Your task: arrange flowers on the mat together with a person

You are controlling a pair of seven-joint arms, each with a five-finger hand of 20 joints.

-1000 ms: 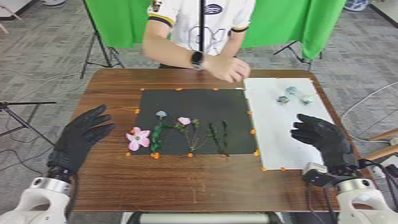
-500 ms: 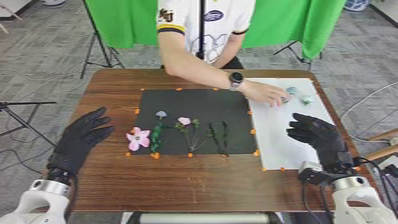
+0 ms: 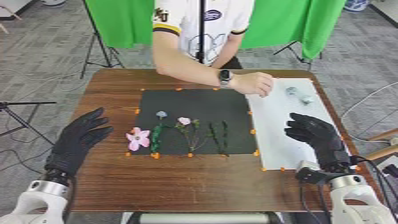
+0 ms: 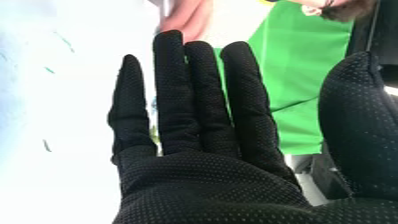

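In the head view, my left hand (image 3: 78,139) is open over the table's left side; my right hand (image 3: 314,134) is open over the white sheet (image 3: 277,135). On the black mat (image 3: 191,100) lie a large pink flower (image 3: 138,139), a small blue flower (image 3: 161,114) on a leafy stem, a light pink flower (image 3: 184,121) and two dark green stems (image 3: 219,137). Pale blue-green flowers (image 3: 306,99) rest on the white sheet. A person's hand (image 3: 253,83) is above the sheet's far left corner. In the right wrist view, my right hand (image 4: 204,170) has straight fingers.
Orange markers line the edges of the mat and sheet. Brown table surface (image 3: 195,185) lies between my arms and the mat. The person's forearm (image 3: 191,70) reaches over the table's far edge, near a thin vertical black pole.
The person's hand went to the pale flowers and came back left; the nearer left one is gone from the sheet. My right hand has shifted slightly left.
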